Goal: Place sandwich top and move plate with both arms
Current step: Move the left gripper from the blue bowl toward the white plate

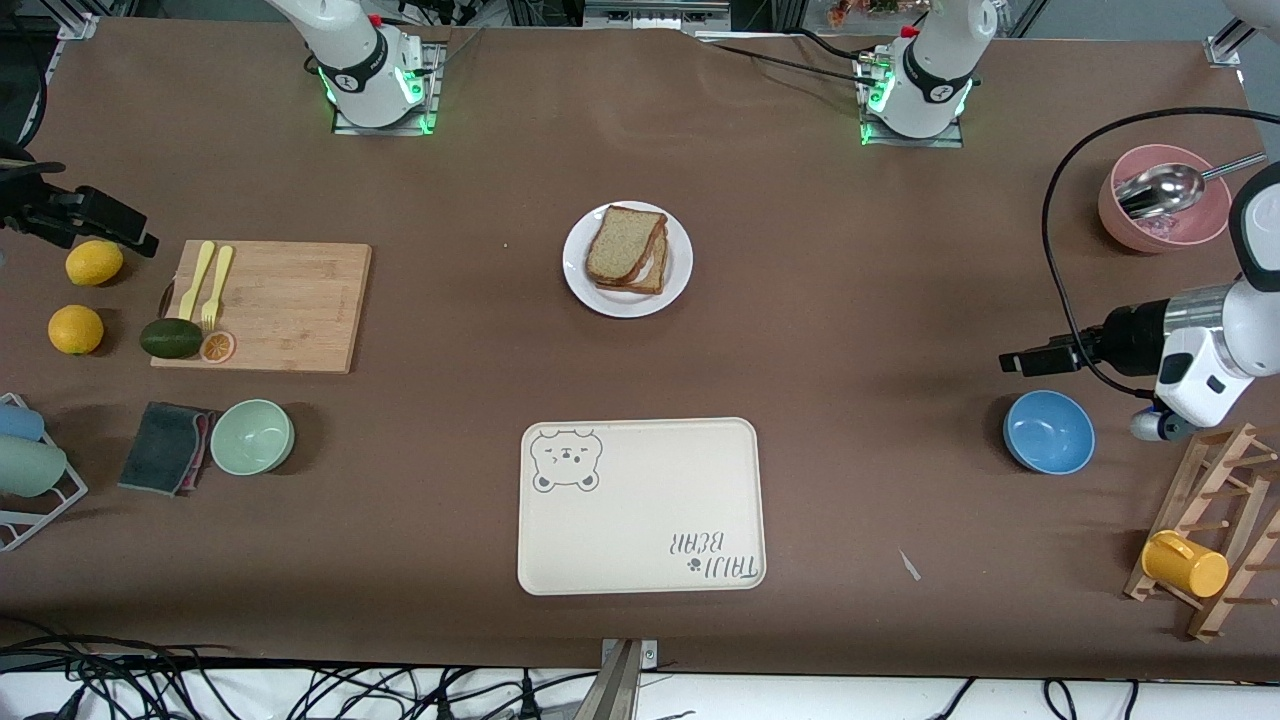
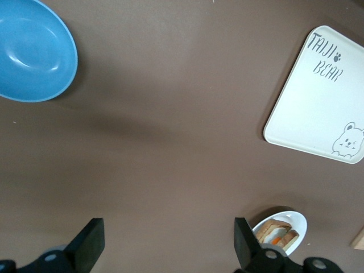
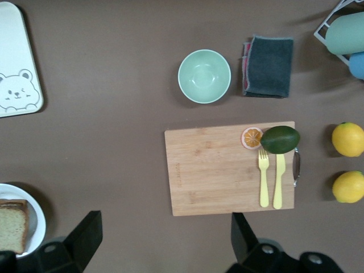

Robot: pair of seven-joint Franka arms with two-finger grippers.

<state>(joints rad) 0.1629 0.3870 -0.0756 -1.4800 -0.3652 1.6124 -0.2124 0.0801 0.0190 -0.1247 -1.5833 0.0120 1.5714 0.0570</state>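
Observation:
The white plate (image 1: 680,262) stands mid-table, nearer the robots' bases than the bear-print tray. On it the sandwich top (image 1: 622,243), a speckled brown bread slice, lies tilted on the stacked slices under it. In the right wrist view the plate (image 2: 298,223) (image 3: 35,211) shows only at the edge, and the bread (image 3: 12,224) is partly cut off. My left gripper (image 1: 1012,361) (image 2: 169,244) hangs open and holds nothing, over bare table by the blue bowl. My right gripper (image 1: 140,238) (image 3: 165,239) is open and holds nothing, over the table by the cutting board. Both are well away from the plate.
A cream bear-print tray (image 1: 640,505) lies nearer the front camera than the plate. A blue bowl (image 1: 1048,432), pink bowl with spoon (image 1: 1160,205) and wooden rack with yellow cup (image 1: 1200,540) sit at the left arm's end. Cutting board (image 1: 275,305), lemons (image 1: 94,262), green bowl (image 1: 252,436) sit at the right arm's end.

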